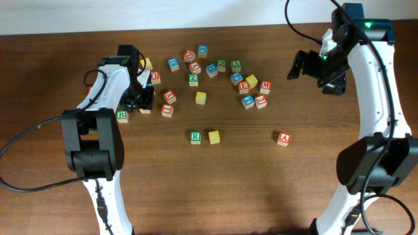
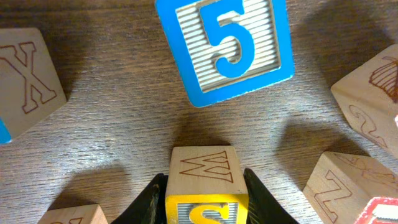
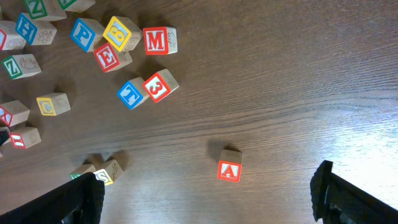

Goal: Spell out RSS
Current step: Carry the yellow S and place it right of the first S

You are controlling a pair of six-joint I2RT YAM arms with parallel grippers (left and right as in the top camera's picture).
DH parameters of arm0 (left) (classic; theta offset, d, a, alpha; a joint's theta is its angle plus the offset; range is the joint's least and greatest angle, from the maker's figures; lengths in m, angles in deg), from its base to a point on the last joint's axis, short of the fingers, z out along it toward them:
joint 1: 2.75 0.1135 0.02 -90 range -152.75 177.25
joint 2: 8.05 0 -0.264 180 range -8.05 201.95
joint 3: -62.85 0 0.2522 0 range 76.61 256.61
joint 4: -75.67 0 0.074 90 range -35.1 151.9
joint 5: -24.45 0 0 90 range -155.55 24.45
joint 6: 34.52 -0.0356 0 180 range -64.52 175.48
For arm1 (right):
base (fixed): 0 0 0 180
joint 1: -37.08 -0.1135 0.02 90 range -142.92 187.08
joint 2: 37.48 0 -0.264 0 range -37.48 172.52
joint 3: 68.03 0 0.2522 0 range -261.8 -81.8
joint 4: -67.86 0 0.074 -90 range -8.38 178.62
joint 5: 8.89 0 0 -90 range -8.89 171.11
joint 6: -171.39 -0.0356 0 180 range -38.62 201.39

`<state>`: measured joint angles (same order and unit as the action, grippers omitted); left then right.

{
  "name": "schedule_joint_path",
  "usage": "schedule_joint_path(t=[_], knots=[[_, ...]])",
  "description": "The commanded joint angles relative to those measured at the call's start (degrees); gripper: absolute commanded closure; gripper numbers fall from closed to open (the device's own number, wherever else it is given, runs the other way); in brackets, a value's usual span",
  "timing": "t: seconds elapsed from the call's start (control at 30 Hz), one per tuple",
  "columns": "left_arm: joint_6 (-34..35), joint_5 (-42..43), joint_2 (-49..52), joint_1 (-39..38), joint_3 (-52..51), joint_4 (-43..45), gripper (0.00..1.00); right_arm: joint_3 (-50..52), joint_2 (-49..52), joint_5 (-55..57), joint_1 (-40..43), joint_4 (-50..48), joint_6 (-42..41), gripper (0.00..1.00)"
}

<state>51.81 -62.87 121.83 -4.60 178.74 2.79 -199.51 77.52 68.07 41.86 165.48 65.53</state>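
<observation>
A green R block (image 1: 195, 137) and a yellow S block (image 1: 214, 137) stand side by side at the table's front middle; both show at the lower left of the right wrist view, the S block (image 3: 109, 172) beside the R block (image 3: 83, 169). My left gripper (image 1: 141, 102) is at the left of the block pile. In the left wrist view it (image 2: 205, 202) is shut on a second yellow S block (image 2: 206, 186), with a W on the block's top side. My right gripper (image 1: 312, 65) is open and empty, held high above the table at the right.
A blue 5 block (image 2: 224, 43) lies just ahead of the held block, an X block (image 2: 28, 81) to its left, more blocks at the right. A red A block (image 1: 283, 138) sits alone at front right. Several letter blocks (image 1: 243, 83) are scattered across the back middle.
</observation>
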Motion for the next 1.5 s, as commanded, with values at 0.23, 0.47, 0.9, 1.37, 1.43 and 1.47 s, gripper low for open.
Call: schedule_joint_path(t=[0.23,0.47,0.9,1.37,1.43,1.47], knots=[[1.3,10.4,0.5,0.1,15.9,-16.1,0.84,-0.6,-0.3,-0.5,-0.2,0.1,0.4,0.02],[13.5,26.1,0.5,-15.8,21.4,-26.7,0.83,-0.6,-0.3,-0.5,-0.2,0.1,0.4,0.02],[50.3,-4.0,0.8,-40.1,3.8,-4.7,0.79,-0.6,-0.3,-0.5,-0.2,0.1,0.4,0.02],[50.1,-8.5,0.8,-40.7,-1.6,-4.7,0.75,-0.6,-0.3,-0.5,-0.2,0.1,0.4,0.02],[50.1,-8.5,0.8,-40.7,-1.6,-4.5,0.75,-0.6,-0.3,-0.5,-0.2,0.1,0.4,0.02],[50.1,-8.7,0.8,-40.7,-1.6,-4.5,0.75,-0.6,-0.3,-0.5,-0.2,0.1,0.4,0.02]])
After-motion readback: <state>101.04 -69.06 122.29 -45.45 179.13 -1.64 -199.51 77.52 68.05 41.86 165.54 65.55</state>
